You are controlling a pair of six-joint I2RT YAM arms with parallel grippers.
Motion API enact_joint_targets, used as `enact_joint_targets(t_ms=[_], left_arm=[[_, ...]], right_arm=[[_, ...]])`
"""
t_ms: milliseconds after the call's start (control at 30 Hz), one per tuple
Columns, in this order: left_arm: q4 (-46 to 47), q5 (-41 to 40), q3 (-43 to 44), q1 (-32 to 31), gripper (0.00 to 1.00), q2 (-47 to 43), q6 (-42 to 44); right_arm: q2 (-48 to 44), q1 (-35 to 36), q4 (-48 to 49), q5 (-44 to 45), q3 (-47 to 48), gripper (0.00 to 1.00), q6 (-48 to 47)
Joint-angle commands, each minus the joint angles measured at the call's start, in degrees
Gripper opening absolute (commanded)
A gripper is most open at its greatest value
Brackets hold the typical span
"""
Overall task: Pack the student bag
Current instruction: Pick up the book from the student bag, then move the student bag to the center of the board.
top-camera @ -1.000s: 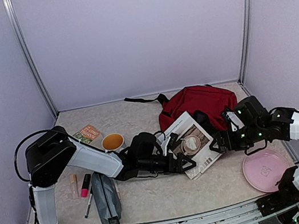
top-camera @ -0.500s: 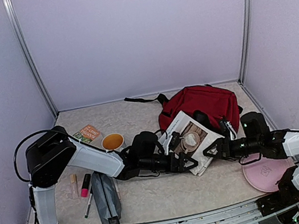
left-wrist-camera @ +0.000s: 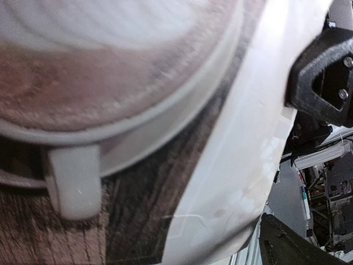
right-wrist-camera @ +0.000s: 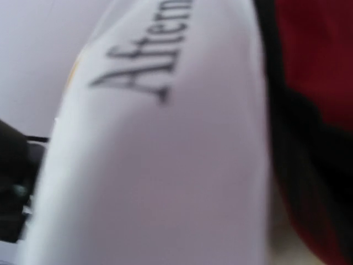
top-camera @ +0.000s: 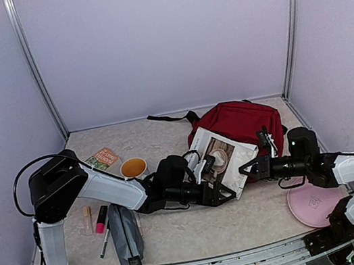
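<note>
One student bag (top-camera: 247, 119), one white magazine (top-camera: 227, 161), one pink plate (top-camera: 312, 203) visible.

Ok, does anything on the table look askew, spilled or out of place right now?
The white book is propped up at a slant instead of lying flat. It leans back toward the student bag, with the left gripper at its lower left and the right gripper at its right corner. Nothing looks spilled or damaged.

Dark red bag (top-camera: 243, 117); seemingly pink plate (top-camera: 313, 206).
</note>
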Motion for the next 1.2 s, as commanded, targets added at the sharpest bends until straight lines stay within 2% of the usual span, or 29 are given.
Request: enact_joint_targets(t_ms=[0, 333, 433, 567, 633, 800, 900, 1067, 1167], left_arm=[[-4.45, -4.26, 2.15, -2.51, 0.99, -7.18, 11.42], [-11.78, -3.74, -0.63, -3.22, 0.99, -20.97, 26.54], [-14.55, -0.60, 0.57, -2.40, 0.99, -22.75, 29.02], [-16.72, 4.13, 3.49, -0.39, 0.99, -22.88, 29.44], [-17.13, 4.45, 5.49, 1.83, 0.99, -21.05, 25.97], [-14.67, 3.70, 10.79, 12.61, 0.99, -11.27, 5.99], [-13.17, 0.31, 15.95, 17.03, 0.99, -3.80, -0.06], [-21.77, -10.68, 30.77, 17.06, 0.99, 8.14, -3.52], [-23.75, -13.27, 36.89, 17.17, 0.99, 13.69, -6.62]], right_arm=[[-4.89, -0.01, -4.39, 2.56, 3.74, 0.15, -2.48], [-14.11, -1.82, -18.18, 7.10, 12.00, 0.11, -7.61], [-15.83, -3.39, -23.68, 11.07, 16.62, 0.11, -9.02], [-17.83, -6.14, -29.11, 16.77, 20.41, 0.06, -11.27], [-18.54, -7.83, -31.08, 19.30, 21.38, 0.05, -11.89], [-19.06, -10.76, -34.34, 24.93, 21.71, 0.05, -13.10], [-18.10, -11.38, -35.01, 25.05, 21.02, 0.05, -13.67], [-17.55, -11.48, -34.56, 22.99, 19.60, 0.05, -14.82], [-16.07, -11.54, -34.38, 20.16, 19.30, 0.06, -16.16]])
